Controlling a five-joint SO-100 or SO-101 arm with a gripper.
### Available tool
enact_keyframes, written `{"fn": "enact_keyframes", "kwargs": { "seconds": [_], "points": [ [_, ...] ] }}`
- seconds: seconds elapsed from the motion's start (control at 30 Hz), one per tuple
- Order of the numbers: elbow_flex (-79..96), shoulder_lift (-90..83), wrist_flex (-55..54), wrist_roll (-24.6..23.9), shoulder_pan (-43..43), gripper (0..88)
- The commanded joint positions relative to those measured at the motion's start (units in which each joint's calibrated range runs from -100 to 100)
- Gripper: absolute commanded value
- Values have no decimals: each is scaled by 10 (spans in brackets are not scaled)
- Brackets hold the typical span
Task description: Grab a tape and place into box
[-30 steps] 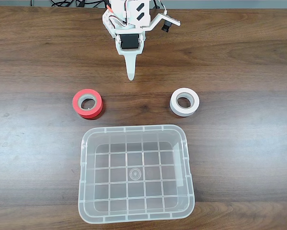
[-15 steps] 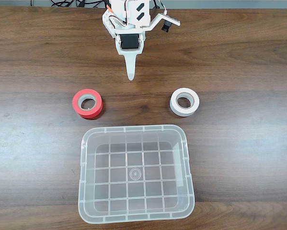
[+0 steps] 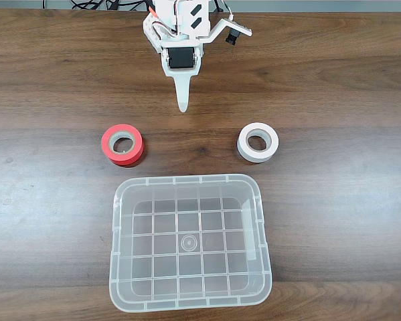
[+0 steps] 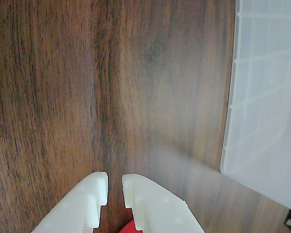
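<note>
In the fixed view the red tape (image 3: pixel 122 145) lies flat on the wooden table, left of centre, with its hole facing up. The clear box (image 3: pixel 190 299) stands in front of it, near the table's front edge, with nothing inside. My white gripper (image 3: pixel 182 105) hangs at the back centre, pointing toward the box, well apart from the red roll and to its upper right. The wrist view has the gripper (image 4: pixel 114 182) at the bottom, its two white fingers nearly together with bare wood and a bit of the red roll showing in the narrow gap. The box wall (image 4: pixel 262 97) shows at that view's right.
A white tape roll (image 3: pixel 258 142) lies to the right of the red one in the fixed view, about level with it. Bare wood separates the two rolls and surrounds the box. The arm's base and cables sit at the table's back edge.
</note>
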Motion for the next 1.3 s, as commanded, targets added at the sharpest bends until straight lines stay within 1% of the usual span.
{"fn": "enact_keyframes", "kwargs": {
  "seconds": [0.0,0.57,0.7,0.83,0.87,0.97,1.0,1.07,1.27],
  "points": [
    [-8,-6,0,0,-4,31],
    [-4,-6,-11,-4,-19,31],
    [6,-7,-55,-2,-15,31],
    [8,-7,-68,2,-13,31],
    [8,-7,-68,9,-18,31],
    [7,-6,-67,52,-26,29],
    [7,-6,-63,58,-26,23],
    [6,-5,-60,63,-21,11],
    [6,-3,-59,64,-20,13]
  ]
}}
